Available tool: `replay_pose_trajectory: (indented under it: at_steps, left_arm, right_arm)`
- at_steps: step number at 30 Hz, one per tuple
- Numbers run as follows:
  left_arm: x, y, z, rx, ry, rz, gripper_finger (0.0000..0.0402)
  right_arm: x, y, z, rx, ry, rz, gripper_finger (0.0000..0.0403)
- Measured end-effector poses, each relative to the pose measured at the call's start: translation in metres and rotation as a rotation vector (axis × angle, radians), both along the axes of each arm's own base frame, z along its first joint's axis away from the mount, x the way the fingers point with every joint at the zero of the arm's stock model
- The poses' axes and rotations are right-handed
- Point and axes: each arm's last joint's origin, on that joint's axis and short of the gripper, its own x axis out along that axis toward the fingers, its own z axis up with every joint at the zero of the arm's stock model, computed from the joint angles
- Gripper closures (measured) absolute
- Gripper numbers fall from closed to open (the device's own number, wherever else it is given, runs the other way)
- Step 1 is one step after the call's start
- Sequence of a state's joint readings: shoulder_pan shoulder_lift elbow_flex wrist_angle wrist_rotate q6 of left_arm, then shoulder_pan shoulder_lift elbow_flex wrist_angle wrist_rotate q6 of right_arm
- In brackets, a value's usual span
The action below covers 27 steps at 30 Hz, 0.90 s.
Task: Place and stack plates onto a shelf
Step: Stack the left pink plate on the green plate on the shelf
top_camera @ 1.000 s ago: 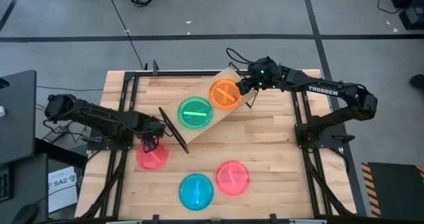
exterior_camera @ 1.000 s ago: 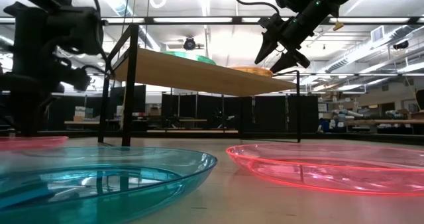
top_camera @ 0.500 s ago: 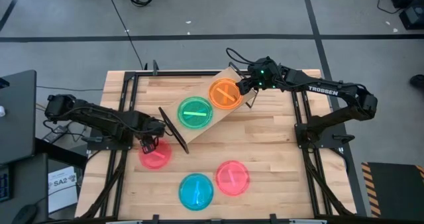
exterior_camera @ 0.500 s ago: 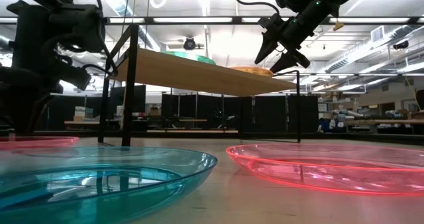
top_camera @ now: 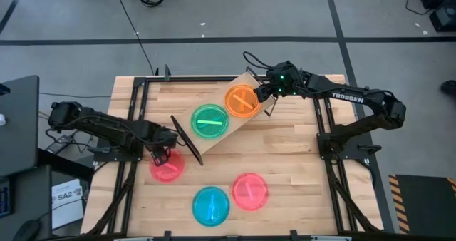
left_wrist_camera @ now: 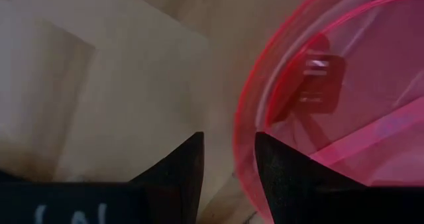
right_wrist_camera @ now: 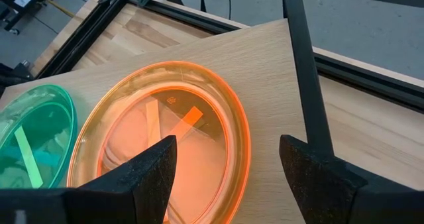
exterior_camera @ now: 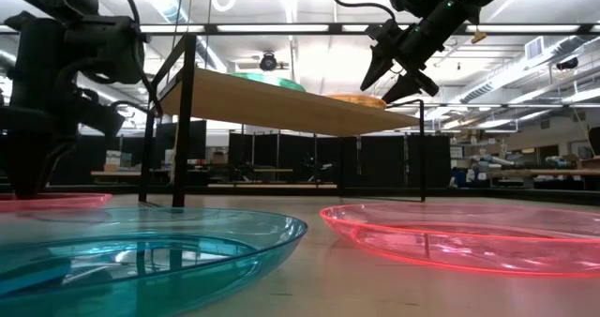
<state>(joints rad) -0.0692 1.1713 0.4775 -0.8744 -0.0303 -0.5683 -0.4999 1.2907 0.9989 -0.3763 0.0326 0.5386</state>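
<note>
At the left of the overhead frame, our left hand point(top_camera: 159, 155) hovers partly open, gripping nothing, its fingertips straddling the near rim of a pink plate point(top_camera: 167, 168) on the bench point(top_camera: 285, 155). Our right hand point(top_camera: 261, 93) waits open beside the orange plate point(top_camera: 241, 100) on the shelf point(top_camera: 214, 142).

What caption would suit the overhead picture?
Green plate and orange plate sit on the shelf; left claw reaches a pink plate.

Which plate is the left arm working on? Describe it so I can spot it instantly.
Start at the shelf lying slantwise across the table. Off its left end, the left gripper hangs over a pink plate on the tabletop, fingers straddling its rim. The other pink plate lies further right, beside the blue one, with no arm near.
</note>
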Motion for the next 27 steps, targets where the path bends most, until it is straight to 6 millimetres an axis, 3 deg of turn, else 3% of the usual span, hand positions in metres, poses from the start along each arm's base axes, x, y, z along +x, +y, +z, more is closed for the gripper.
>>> replay_pose_trajectory:
  at_steps: [11,24,27]
  left_arm:
    - [-0.0005,-0.0017,-0.0058,-0.063,-0.026,0.021,0.0269]
    - [-0.0007,-0.0033,-0.0044,-0.116,-0.012,0.022,0.0386]
    - [0.0003,-0.0034,-0.0006,-0.117,0.0,0.021,0.0394]
  right_arm:
    - [0.0,0.0,0.0,-0.013,0.008,0.012,0.013]
    - [0.0,0.0,0.0,-0.013,0.008,0.012,0.013]
    - [0.0,0.0,0.0,-0.013,0.008,0.012,0.013]
